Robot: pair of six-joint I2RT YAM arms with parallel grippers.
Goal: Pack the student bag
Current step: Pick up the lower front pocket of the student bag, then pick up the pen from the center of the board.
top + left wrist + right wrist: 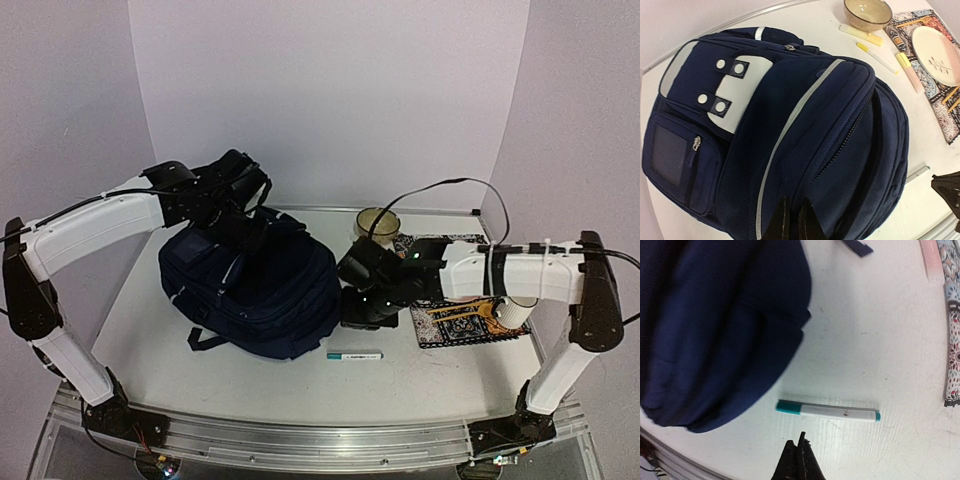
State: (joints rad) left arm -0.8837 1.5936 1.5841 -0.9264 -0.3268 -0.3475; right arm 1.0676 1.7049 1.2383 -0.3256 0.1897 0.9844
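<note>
Your left jaws, closed over the student bag (pixel 805 125), probably steady it; your right jaws, closed empty, have the marker (pixel 827 411) just ahead.

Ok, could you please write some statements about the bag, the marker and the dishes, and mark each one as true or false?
1. The teal-capped marker lies on the table, outside the student bag. True.
2. The right fingers hold the marker. False: they are shut on nothing, and the marker lies apart from them.
3. A plate rests on the patterned mat. True.
4. The bowl stands on the student bag. False: it stands on the table, near the mat.
5. The left fingers are wide open. False: they are shut, over the bag.
</note>
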